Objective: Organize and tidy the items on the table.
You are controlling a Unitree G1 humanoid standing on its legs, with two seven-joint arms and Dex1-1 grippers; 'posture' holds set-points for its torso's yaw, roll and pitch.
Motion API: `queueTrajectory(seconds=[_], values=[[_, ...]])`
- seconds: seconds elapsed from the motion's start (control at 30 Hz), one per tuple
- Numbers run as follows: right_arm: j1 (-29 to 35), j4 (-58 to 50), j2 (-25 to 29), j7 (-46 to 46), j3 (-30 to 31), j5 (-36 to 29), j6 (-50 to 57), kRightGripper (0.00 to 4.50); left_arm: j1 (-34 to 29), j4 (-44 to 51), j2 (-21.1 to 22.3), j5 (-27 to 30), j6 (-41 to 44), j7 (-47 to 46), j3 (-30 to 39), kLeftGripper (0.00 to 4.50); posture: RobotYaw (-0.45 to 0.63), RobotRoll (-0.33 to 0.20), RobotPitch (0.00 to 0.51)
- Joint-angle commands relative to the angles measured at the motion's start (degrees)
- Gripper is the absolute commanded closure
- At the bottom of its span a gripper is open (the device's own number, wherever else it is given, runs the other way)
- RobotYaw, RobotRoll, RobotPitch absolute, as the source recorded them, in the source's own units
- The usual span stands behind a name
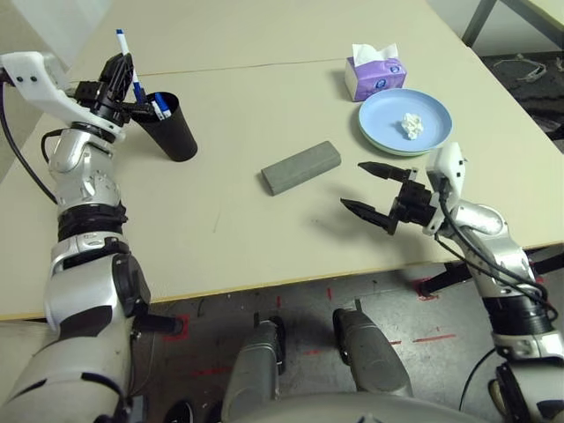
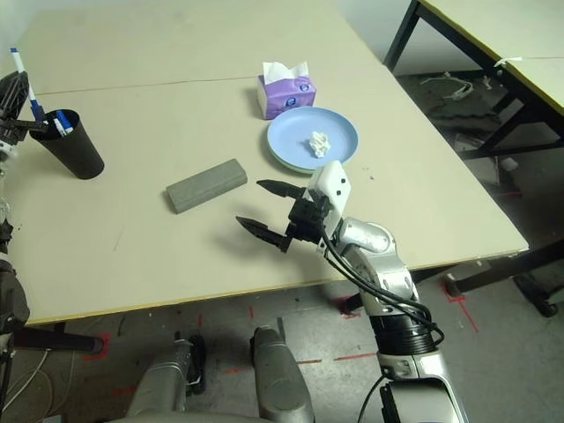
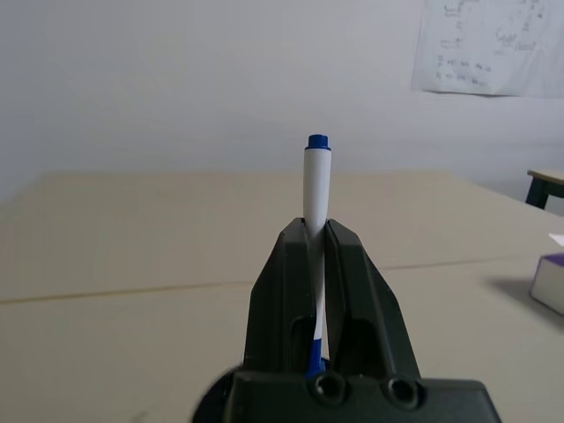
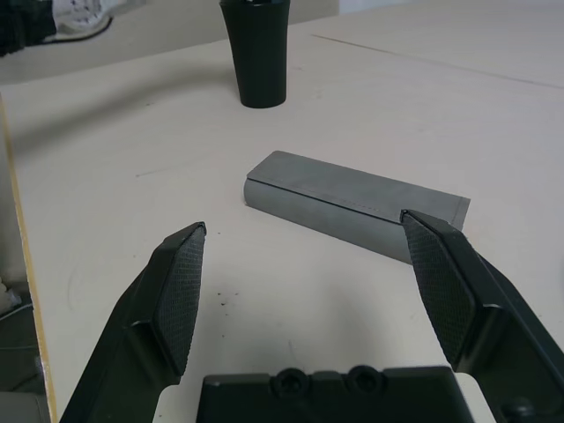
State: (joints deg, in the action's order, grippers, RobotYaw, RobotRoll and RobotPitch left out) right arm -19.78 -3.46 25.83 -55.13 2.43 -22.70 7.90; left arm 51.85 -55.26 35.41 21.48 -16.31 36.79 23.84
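- Table (image 1: 264,256): beige top, crossed by a thin seam at the far side.
- Left gripper (image 1: 119,70): closed on a marker (image 1: 126,55), which is held upright above a black cup (image 1: 172,128) at far left.
- Second marker (image 1: 159,107): lodged in the cup, blue cap seen at the rim.
- Case (image 1: 300,166): grey, laid flat at mid-table, angled, nothing touching it.
- Right gripper (image 1: 374,189): jaws spread wide, nothing held; poised near right, just beside the case and pointed toward it.
- Plate (image 1: 388,119): light blue, stacked on a green one, at far right; a crumpled tissue (image 1: 411,125) is seen on it.
- Tissue box (image 1: 375,75): purple, just beyond the plate.
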Motion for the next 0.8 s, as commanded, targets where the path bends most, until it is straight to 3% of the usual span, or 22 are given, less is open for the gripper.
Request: queueTrajectory(seconds=[0.03, 0.23, 0.67, 0.8], values=[[0.98, -1.04, 0.28, 0.01, -0.18, -0.53, 0.57, 0.0, 0.24, -1.44, -0.08, -0.8, -1.31, 0.42, -0.38, 4.49, -0.34, 0.0, 0.201], [0.83, -1.13, 0.58, -0.41, -0.22, -0.64, 0.55, 0.0, -1.16, -0.71, -0.21, -0.62, 0.87, -0.12, -0.56, 4.49, -0.34, 0.0, 0.203], [-0.32, 0.17, 0.4, -1.17, 0.09, -0.42, 0.19, 0.0, -5.0, 6.66, 0.14, 1.36, 3.54, -0.93, 0.89, 0.08, -0.32, 0.0, 0.207], [-2.02, 0.88, -0.55, 1.32, -1.88, -0.26, -1.23, 0.0, -7.33, 13.58, -0.04, 4.51, 6.68, 0.71, 1.8, 0.03, -0.32, 0.0, 0.209]])
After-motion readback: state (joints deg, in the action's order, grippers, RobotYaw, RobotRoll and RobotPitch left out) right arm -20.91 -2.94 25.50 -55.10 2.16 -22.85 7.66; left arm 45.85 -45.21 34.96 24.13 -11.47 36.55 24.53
